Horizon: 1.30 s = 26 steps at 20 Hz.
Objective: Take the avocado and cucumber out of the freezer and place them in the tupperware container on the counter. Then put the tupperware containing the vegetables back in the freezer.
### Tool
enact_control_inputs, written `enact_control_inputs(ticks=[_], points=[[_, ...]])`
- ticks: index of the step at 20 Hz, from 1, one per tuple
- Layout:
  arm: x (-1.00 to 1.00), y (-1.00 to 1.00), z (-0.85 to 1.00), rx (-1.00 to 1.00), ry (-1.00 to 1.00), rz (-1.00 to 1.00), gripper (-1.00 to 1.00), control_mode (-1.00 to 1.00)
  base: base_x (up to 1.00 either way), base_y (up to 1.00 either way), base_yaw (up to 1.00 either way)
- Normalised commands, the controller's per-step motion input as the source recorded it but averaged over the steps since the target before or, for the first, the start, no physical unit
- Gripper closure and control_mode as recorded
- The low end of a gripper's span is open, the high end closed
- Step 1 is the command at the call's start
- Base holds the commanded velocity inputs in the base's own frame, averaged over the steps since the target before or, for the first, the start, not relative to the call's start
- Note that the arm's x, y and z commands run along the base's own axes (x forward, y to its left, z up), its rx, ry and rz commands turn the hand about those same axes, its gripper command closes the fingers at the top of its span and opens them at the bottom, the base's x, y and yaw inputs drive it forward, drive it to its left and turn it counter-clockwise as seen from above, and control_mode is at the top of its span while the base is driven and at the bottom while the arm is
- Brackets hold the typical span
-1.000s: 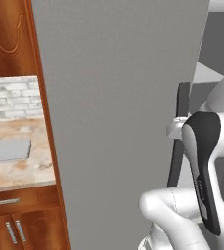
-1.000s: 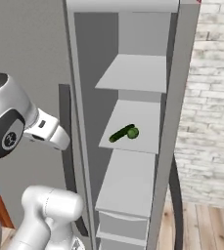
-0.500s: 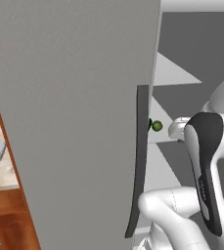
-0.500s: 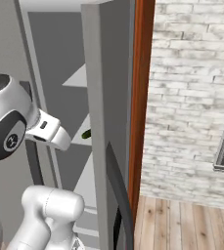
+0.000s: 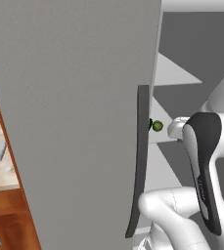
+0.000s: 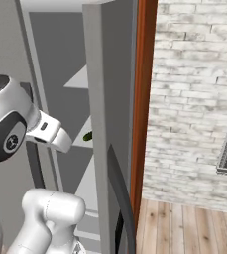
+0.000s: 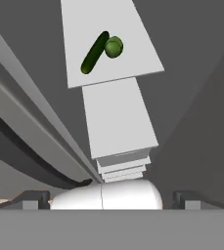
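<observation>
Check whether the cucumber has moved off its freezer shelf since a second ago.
No. The cucumber lies on the same freezer shelf beside the avocado; the views shifted because the base moved.

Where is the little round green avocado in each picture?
Left base view: the avocado peeks out just right of the freezer door's dark handle.
Right base view: I cannot tell; a green sliver shows left of the door edge.
Hand view: at the top, touching the cucumber.
Shared landmark: the pale shelf under it.

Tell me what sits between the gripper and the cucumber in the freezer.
Nothing. In the hand view, open space lies between the open gripper and the shelf with the cucumber, which lies beside the avocado.
</observation>
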Motion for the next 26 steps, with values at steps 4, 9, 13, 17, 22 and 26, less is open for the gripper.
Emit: enact_control_inputs(ticks=[4, 9, 13, 17, 22, 26], points=[[0.53, -0.46, 0.00, 0.02, -0.01, 0.00, -1.00, -1.00, 0.00, 0.00, 0.00], [0.60, -0.40, -0.02, 0.03, -0.03, 0.00, -1.00, -1.00, 0.00, 0.00, 0.00], [0.56, -0.20, -0.05, 0.00, -0.04, 0.00, -1.00, -1.00, 0.00, 0.00, 0.00], [0.52, -0.11, -0.17, 0.00, -0.02, 0.00, -1.00, -1.00, 0.00, 0.00, 0.00], [0.48, -0.04, -0.33, 0.00, 0.00, 0.00, -1.00, -1.00, 0.00, 0.00, 0.00], [0.55, -0.01, -0.53, 0.00, 0.00, 0.00, -1.00, -1.00, 0.00, 0.00, 0.00]])
